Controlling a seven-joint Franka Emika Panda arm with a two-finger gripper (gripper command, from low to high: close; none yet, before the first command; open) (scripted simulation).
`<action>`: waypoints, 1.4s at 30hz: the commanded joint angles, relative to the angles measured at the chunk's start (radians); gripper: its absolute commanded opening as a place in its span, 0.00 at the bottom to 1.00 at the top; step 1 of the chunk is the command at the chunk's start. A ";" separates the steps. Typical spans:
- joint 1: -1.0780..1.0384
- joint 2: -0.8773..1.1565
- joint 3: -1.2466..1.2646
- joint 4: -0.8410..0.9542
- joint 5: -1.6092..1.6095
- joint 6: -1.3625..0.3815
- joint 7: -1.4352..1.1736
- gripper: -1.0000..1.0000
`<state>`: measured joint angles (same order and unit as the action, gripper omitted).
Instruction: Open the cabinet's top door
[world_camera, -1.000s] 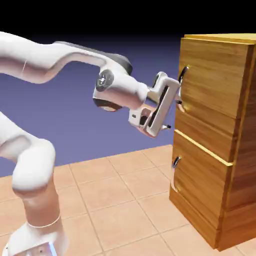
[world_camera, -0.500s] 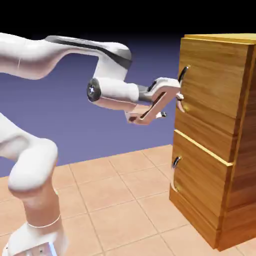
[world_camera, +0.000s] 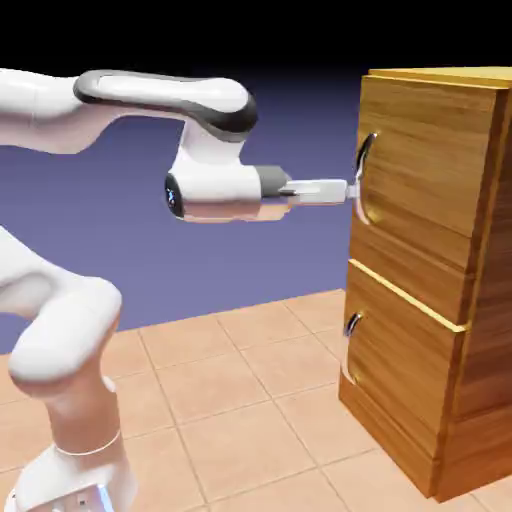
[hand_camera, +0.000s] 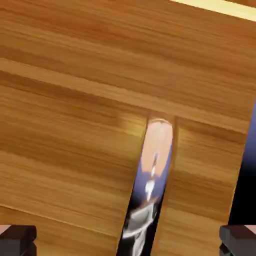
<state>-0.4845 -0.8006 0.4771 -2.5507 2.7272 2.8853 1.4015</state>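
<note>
The cabinet (world_camera: 430, 270) is filling the exterior view's right, its top door (world_camera: 425, 170) sitting upper right. The gripper (world_camera: 352, 192) is hovering near 1 curved handle (world_camera: 362, 165), 2 fingertips (hand_camera: 17, 240) spreading wide, seemingly gripping nothing.

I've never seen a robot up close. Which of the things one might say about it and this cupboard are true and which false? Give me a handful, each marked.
1. The gripper is open. True.
2. The top door stands wide open. False: it is closed.
3. The top handle shows between the two finger tips in the hand view. True.
4. The gripper is at the bottom handle. False: it is up at the top handle.
5. Each door has a curved handle. True.
6. The floor is bare wood planks. False: it is pale, square tiles.
</note>
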 joint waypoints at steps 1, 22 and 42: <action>-0.008 -0.004 0.008 0.004 0.044 -0.002 0.011 0.50; 0.187 0.024 -0.239 -0.065 -0.307 -0.173 0.232 0.00; 0.295 -0.192 -0.751 -0.247 -1.177 -0.610 0.630 0.00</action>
<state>-0.1893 -0.9925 -0.2735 -2.7980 1.5517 2.2765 2.0310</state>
